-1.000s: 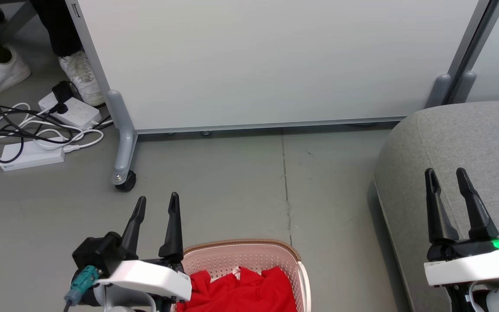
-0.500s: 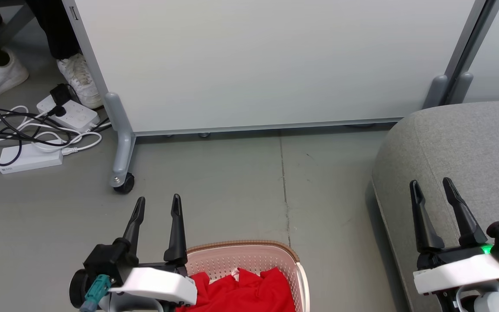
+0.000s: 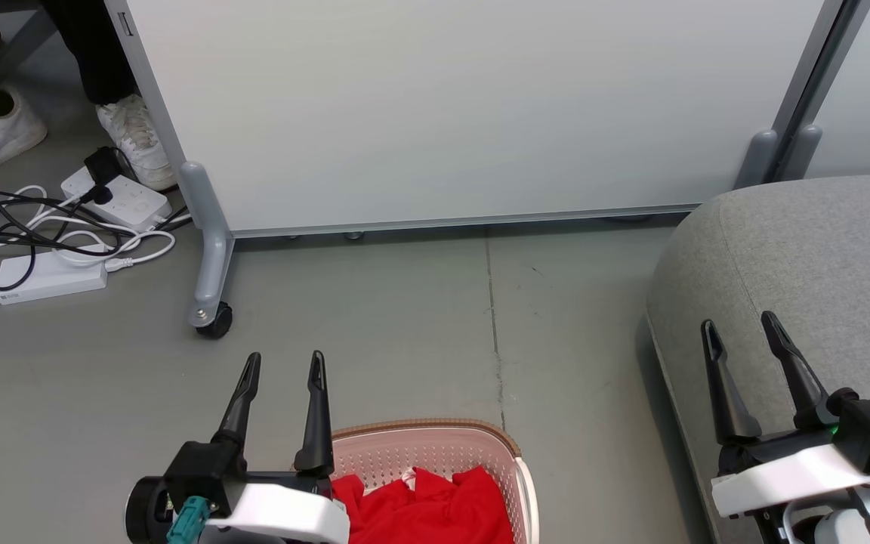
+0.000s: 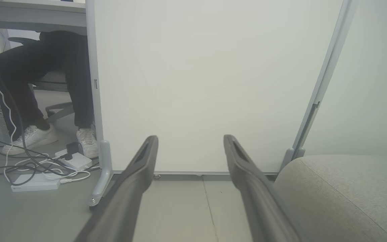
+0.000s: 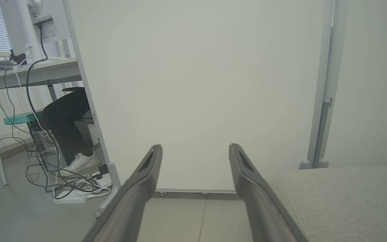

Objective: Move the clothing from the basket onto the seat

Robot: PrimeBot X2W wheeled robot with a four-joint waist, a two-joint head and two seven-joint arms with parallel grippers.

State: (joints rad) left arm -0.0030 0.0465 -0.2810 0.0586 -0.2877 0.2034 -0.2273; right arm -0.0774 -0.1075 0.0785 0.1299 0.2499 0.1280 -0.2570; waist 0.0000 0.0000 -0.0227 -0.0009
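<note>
L gripper (image 3: 285, 359) at 7 o'clock: fingers spread, empty, just beside basket (image 3: 435, 427) rim. Red clothing (image 3: 435, 506) at 6, in basket, untouched. R gripper (image 3: 738, 321) at 4: spread, empty, by seat (image 3: 820, 242). Risks: L fingers clip rim on reach-in and tip basket; grab drags both garments, one drops on floor.

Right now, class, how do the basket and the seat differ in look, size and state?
The basket is pale pink perforated plastic; the seat is grey fabric. The basket is far smaller than the seat. The basket holds red clothing; the seat's visible part bears none. Both stand on the floor.
</note>
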